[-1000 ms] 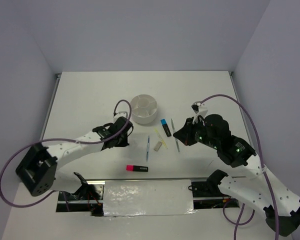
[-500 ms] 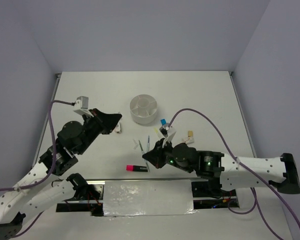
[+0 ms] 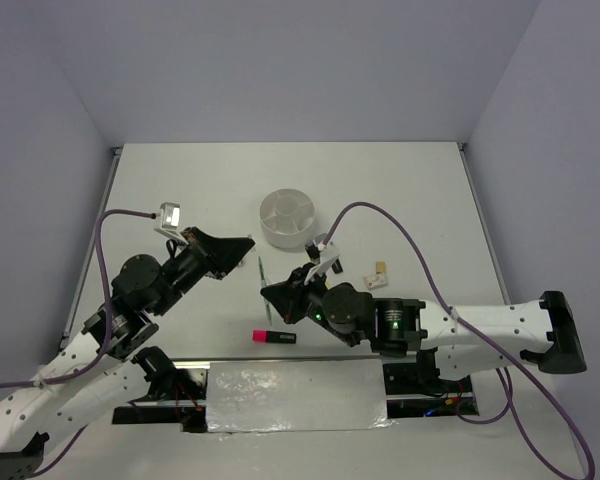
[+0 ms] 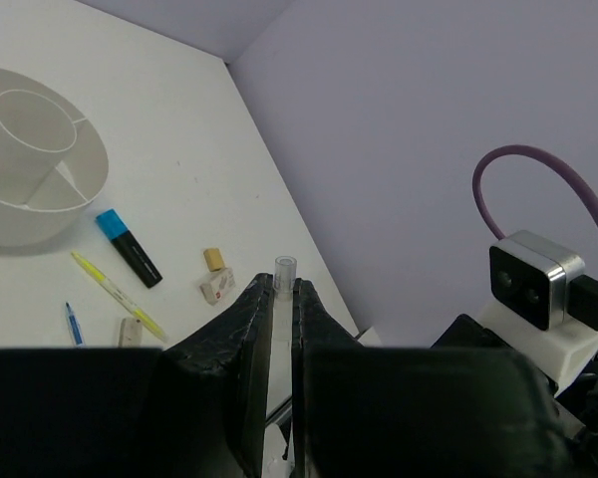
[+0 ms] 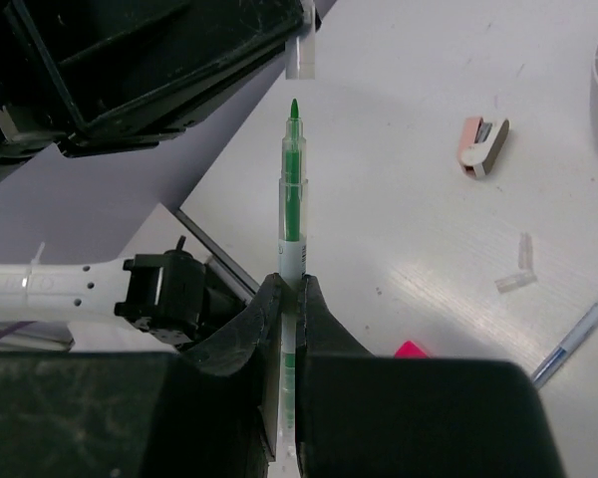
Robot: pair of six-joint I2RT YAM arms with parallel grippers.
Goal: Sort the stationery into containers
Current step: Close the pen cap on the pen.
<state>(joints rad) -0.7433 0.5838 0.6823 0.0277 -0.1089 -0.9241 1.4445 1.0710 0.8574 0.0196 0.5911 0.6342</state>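
- Right gripper [image 5: 291, 285] clamps a thin clear-barrelled green pen [image 5: 293, 214], uncapped, above the table's near edge.
- Left gripper [image 4: 283, 290] pinches a small clear plastic cap [image 4: 284, 265], jaws narrow.
- Round white divided cup [image 3: 288, 218] stands mid-table.
- Pink-and-black highlighter [image 3: 274, 337] lies at the near edge.

My white-and-black arms [image 3: 80, 355]
Purple cables [image 4: 526, 151] are looping off me; my left pincer [image 4: 283, 294] and right pincer [image 5: 290, 284] are showing black.
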